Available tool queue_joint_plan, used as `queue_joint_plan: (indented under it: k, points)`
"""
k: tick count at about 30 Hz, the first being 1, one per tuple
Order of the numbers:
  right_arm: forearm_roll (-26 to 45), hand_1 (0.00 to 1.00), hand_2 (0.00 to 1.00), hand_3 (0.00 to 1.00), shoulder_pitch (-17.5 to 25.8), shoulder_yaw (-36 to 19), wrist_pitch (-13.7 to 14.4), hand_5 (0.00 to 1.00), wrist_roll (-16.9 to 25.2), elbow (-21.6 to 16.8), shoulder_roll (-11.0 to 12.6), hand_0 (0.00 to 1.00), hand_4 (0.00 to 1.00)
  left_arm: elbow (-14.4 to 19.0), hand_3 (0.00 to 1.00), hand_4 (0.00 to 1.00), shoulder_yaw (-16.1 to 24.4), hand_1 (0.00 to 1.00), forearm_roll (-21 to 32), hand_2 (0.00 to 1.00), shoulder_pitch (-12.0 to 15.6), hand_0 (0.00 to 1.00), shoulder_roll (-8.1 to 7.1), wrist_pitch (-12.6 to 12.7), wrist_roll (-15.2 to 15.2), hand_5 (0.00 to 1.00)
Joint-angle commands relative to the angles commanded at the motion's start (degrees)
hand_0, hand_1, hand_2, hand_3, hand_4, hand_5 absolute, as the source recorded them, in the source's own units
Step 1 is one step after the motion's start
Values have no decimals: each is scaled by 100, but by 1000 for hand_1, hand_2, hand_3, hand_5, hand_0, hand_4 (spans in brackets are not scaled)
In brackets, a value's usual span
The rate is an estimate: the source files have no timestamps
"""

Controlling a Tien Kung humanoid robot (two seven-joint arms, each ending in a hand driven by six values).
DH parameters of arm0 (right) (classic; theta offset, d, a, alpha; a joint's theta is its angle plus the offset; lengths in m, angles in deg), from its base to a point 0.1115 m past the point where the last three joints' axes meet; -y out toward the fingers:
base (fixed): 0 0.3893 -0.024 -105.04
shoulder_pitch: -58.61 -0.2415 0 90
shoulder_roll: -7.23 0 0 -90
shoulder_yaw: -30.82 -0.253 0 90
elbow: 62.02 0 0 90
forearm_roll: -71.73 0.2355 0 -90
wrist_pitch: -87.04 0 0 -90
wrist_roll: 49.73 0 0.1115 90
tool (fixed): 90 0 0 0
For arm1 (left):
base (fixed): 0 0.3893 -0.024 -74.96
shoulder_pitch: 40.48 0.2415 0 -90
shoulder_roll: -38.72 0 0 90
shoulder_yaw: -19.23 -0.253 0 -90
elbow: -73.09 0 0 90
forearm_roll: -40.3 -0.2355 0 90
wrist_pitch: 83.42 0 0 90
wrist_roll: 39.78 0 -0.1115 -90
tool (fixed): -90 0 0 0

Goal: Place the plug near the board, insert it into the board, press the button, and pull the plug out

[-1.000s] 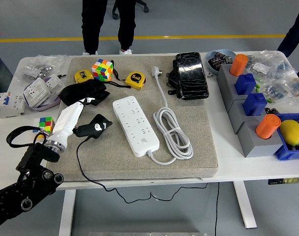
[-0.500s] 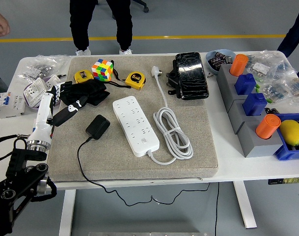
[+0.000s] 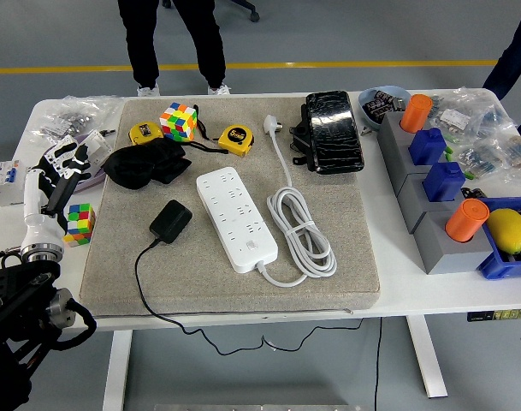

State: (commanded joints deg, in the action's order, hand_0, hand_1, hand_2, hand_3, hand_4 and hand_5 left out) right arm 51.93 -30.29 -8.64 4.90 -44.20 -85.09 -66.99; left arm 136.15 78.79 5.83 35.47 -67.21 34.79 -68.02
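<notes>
The black plug (image 3: 170, 221) lies flat on the grey mat (image 3: 346, 274), its thin black cord looping off the mat's front edge. To its right lies the white power board (image 3: 236, 218), with its button (image 3: 253, 249) near the front end. The board's own white cable (image 3: 299, 231) is coiled on the right and ends in a white plug (image 3: 273, 126) at the back. My left hand (image 3: 62, 167), white with dark fingertips, hovers off the mat's left edge with its fingers spread and nothing in them, well left of the black plug.
A black cloth (image 3: 145, 163), two yellow tape measures (image 3: 236, 139) and a colour cube (image 3: 179, 120) sit at the mat's back. A second cube (image 3: 79, 221) lies by my left hand. A black package (image 3: 333, 128), grey blocks (image 3: 431, 214) and a lemon (image 3: 508, 229) are on the right. A person's legs (image 3: 170, 43) stand beyond the table.
My left hand has let go of the black plug and drawn back leftward off the mat, its fingers spreading. The plug stays on the mat beside the board.
</notes>
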Motion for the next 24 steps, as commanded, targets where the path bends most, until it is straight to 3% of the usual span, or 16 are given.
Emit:
queue_joint_plan:
  k: [7,14,24]
  points:
    - [102,635,602,538,-117,93,-16,462,-28,88,-54,568,911,37,625,879,280,553,-153,553,-4,463,-19,-39,181,528]
    - [185,635,608,540,-258,233,-38,464,-76,156,-112,568,911,103,624,874,478,554,62,555,9,461,-30,-90,165,527]
    - [307,636,610,540,-399,476,-83,469,-161,252,-216,568,911,160,625,873,690,580,-84,580,45,484,-29,-89,154,532]
